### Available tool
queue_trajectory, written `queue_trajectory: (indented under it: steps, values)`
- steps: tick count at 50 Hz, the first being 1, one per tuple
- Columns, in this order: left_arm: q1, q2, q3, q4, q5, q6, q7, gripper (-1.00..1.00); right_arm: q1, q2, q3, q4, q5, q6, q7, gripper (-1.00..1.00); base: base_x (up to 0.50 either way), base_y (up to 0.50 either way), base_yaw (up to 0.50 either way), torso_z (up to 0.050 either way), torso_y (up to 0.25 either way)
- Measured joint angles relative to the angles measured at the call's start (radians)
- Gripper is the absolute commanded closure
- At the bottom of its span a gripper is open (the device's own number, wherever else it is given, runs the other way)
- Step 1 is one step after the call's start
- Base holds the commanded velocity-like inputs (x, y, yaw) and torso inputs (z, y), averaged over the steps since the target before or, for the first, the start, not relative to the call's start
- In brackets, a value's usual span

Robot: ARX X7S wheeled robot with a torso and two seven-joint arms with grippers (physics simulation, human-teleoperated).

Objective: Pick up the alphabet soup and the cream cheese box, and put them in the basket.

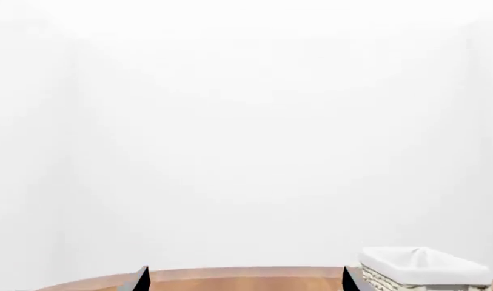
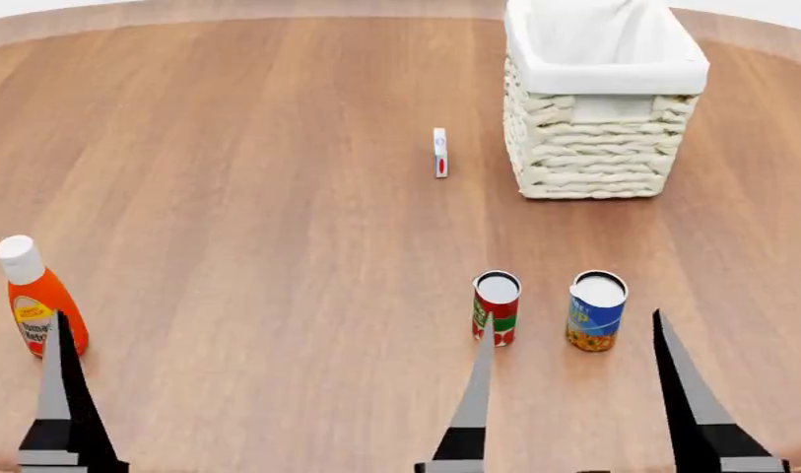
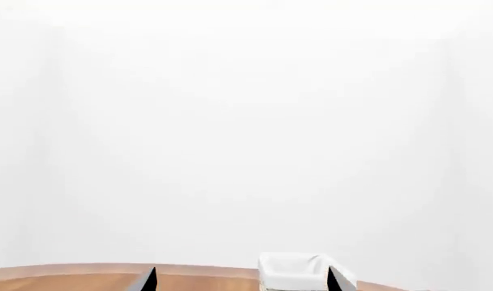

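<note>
Head view alone shows alphabet soup [image 2: 596,311] at the table's [image 2: 242,197] near edge, cream cheese box [image 2: 439,153] mid-table beside the basket [image 2: 597,148]; wrist views show only the basket. Both grippers, right gripper [image 2: 571,394] and left gripper [image 1: 244,280], are spread apart, empty.

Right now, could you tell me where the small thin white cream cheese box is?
In the head view the cream cheese box stands on edge on the wooden table, just left of the wicker basket, beyond both cans.
</note>
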Motion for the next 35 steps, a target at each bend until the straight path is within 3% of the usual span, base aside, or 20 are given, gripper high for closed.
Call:
queue_trajectory:
  steps: [14,35]
  values:
    - [0.001,-0.026,0.003,0.189,-0.008,-0.045,-0.028,-1.00,-0.010,0.029,0.002,-0.163,0.029,0.016,0.009,-1.00,0.00,0.00,0.00,0.000,0.000]
    - [-0.014,-0.046,0.023,0.176,-0.018,-0.036,-0.056,-1.00,0.003,0.051,-0.025,-0.181,0.029,0.052,0.025,-1.00,0.08,0.00,0.00,0.000,0.000]
